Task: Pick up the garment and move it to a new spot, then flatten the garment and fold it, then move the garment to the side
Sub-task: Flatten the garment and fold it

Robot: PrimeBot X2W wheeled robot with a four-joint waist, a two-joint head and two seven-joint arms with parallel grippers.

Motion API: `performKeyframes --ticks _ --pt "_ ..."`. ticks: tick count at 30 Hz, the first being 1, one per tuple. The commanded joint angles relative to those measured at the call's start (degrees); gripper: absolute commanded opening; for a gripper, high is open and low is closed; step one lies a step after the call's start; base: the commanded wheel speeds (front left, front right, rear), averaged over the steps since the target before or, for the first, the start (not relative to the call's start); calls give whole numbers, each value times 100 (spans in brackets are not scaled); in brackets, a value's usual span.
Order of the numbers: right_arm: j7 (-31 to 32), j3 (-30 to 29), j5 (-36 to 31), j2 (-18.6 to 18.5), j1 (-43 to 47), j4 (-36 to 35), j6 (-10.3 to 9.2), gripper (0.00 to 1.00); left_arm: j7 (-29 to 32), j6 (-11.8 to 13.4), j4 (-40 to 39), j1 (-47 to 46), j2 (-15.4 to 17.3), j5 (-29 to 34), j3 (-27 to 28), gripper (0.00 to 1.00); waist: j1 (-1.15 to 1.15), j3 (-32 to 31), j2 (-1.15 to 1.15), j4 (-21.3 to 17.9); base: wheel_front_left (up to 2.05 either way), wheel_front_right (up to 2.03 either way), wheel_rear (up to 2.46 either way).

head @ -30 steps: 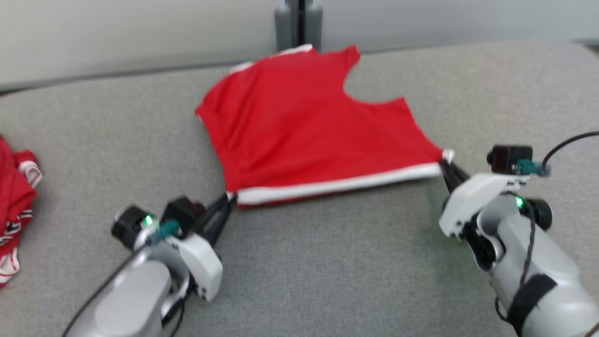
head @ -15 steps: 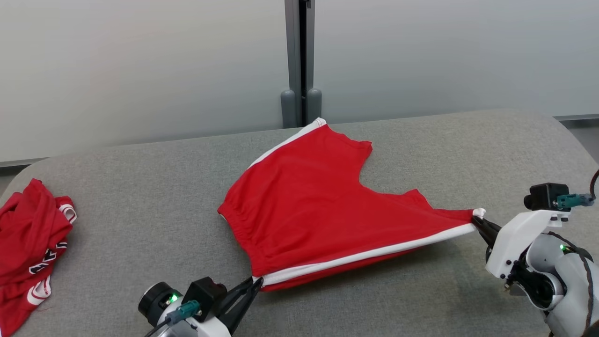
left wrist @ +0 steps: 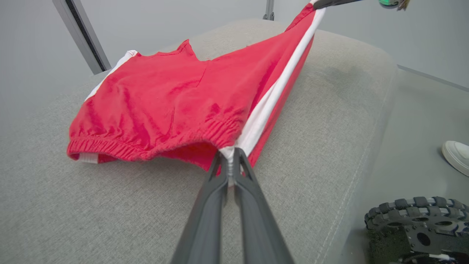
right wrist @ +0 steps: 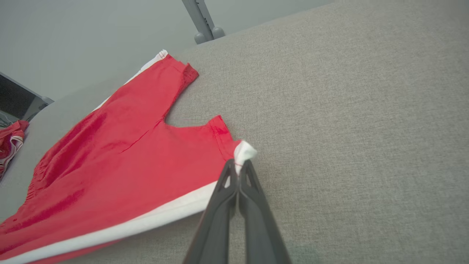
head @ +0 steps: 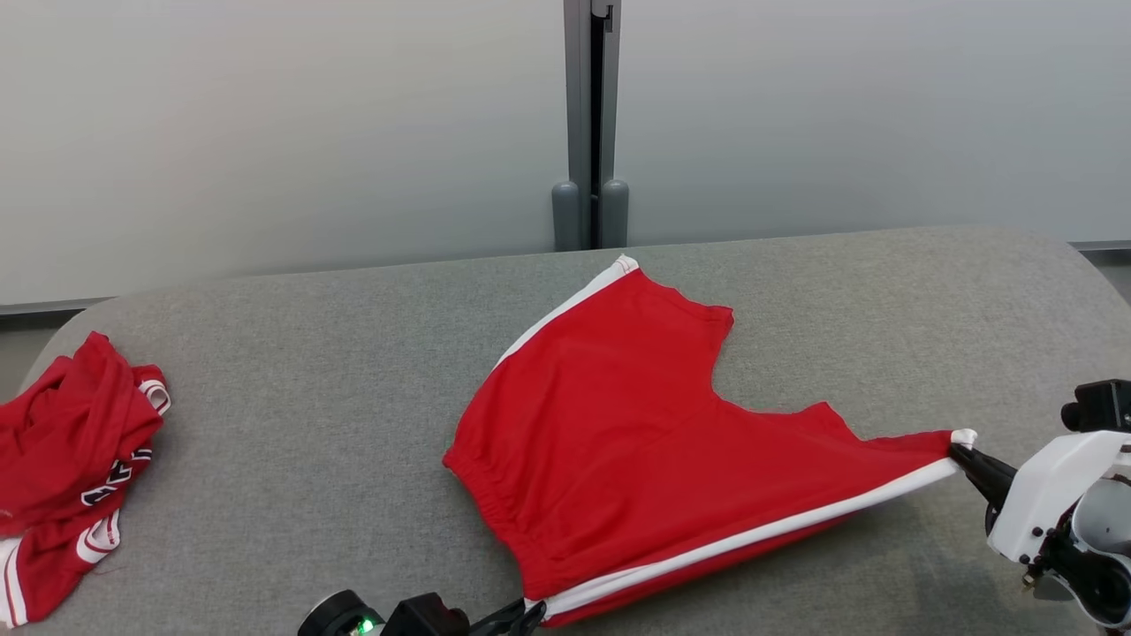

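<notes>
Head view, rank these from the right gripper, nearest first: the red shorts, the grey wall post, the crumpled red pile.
1. Red shorts: corner pinched in the right gripper.
2. Grey wall post: back, centre.
3. Crumpled red pile: far left.

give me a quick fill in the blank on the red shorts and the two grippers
1. The red shorts lie on a ____ fabric surface.
2. The right gripper is shut on a leg corner at the end of the ____ stripe.
3. The left gripper is shut on the shorts at their gathered ____.
4. In the head view, a crumpled garment lies to the shorts' ____.
Missing words: grey; white; waistband; left
</notes>
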Motion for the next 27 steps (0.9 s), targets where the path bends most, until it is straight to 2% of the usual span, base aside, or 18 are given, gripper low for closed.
performKeyframes --ticks 1,6,14,20,27 --pt "30 -115 -35 -93 57 -59 -16 0 31 64 -40 56 110 25 19 0 0 23 0 37 0 0 0" --pt "98 -523 -355 -26 -47 -504 -15 0 76 140 -302 -218 11 -19 111 0 0 140 0 323 0 0 0" --pt "536 -1061 -1008 167 -813 -866 -14 0 81 36 -333 -905 -248 88 125 0 0 659 0 876 0 0 0" --pt "875 -1377 -1501 485 -1698 -520 -13 0 -69 -56 20 -1481 -548 -103 264 0 0 1080 0 1242 0 0 0" --pt "1025 -1540 -2110 653 -2698 276 -13 0 -308 -167 756 -2261 -990 -194 97 0 0 1624 0 1665 0 0 0"
